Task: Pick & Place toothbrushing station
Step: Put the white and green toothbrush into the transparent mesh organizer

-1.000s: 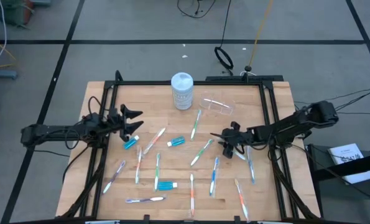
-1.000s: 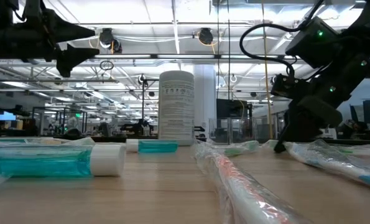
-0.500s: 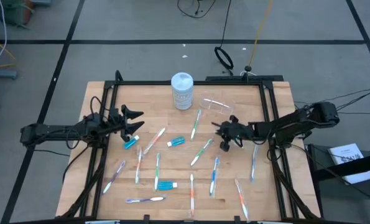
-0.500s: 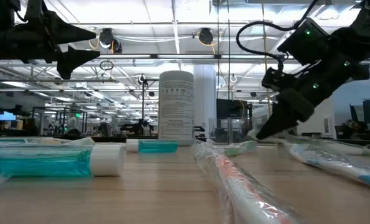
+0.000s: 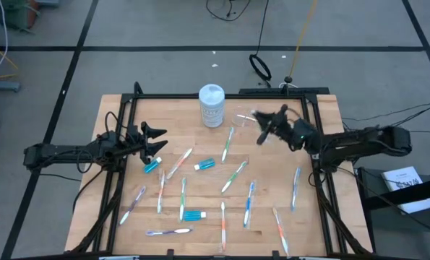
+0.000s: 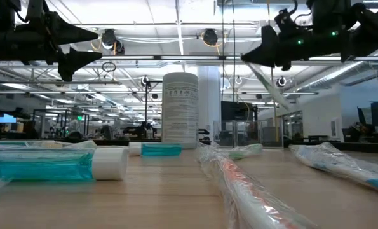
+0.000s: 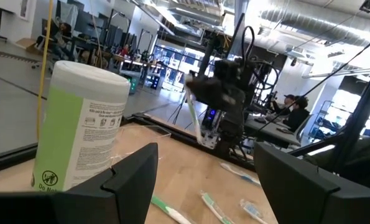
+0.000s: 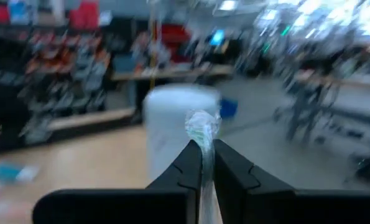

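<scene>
Slim wrapped toothbrushes (image 5: 234, 175) and small blue toothpaste tubes (image 5: 205, 165) lie scattered flat on the wooden table. A clear plastic box stands upright at the far middle. My right gripper (image 5: 264, 130) hovers beside the box, shut on one wrapped toothbrush (image 6: 270, 84). Over the table's left part my left gripper (image 5: 157, 139) stands open and holds nothing, above a toothpaste tube (image 5: 152, 165). My right gripper pinches the wrapped toothbrush between its two fingers (image 8: 188, 163). A short crumpled end of the wrapper (image 8: 201, 126) sticks out past the fingertips. The toothbrush is lifted clear of the table, and its long part (image 6: 274, 89) hangs slanting down below the gripper.
A white lidded canister (image 5: 212, 105) stands upright at the far middle, left of the box. A black frame (image 5: 222, 96) runs along the table's far edge and sides. More toothbrushes (image 5: 295, 188) lie toward the right and near edges.
My right gripper has shut on a wrapped toothbrush at the table's right middle and taken hold. It has risen and gone toward the far edge, up to the box. The toothbrush has been lifted clear of the table and now hangs slanting.
</scene>
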`<state>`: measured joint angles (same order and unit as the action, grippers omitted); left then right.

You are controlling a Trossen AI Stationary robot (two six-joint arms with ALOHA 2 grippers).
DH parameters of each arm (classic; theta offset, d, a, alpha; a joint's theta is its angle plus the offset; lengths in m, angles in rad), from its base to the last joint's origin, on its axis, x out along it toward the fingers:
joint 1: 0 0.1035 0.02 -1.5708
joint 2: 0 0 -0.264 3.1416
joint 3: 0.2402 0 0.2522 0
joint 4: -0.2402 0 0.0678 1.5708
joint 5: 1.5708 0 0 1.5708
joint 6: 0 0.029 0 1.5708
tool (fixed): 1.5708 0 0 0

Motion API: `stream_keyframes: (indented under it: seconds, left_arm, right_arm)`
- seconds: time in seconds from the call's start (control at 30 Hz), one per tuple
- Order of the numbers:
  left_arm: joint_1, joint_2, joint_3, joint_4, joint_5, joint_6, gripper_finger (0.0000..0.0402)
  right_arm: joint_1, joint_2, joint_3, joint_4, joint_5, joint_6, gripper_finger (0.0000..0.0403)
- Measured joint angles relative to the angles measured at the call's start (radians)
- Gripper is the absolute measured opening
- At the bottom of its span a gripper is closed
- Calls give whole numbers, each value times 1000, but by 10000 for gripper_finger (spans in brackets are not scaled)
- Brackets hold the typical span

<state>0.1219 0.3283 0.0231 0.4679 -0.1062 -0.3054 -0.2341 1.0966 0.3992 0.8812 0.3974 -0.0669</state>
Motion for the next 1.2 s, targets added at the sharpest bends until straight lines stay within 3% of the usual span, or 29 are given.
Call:
stream_keyframes:
  seconds: [0.23, 0.4, 0.8, 1.03, 1.2]
  left_arm:
    - [0, 0, 0, 0, -5, 0, 271]
    - [0, 0, 0, 1, -46, 1, 271]
    - [0, 0, 0, 3, -106, 8, 271]
    - [0, 0, 0, 9, -106, 23, 271]
    - [0, 0, 0, 3, -106, 16, 271]
  right_arm:
    - [-170, 32, 0, 149, -3, -97, 14]
    - [-244, 90, 0, 178, -8, -72, 17]
    - [-309, 302, 0, 403, -9, -92, 17]
    - [-310, 373, -3, 379, -6, -110, 20]
    - [-270, 341, -41, 345, 106, -129, 28]
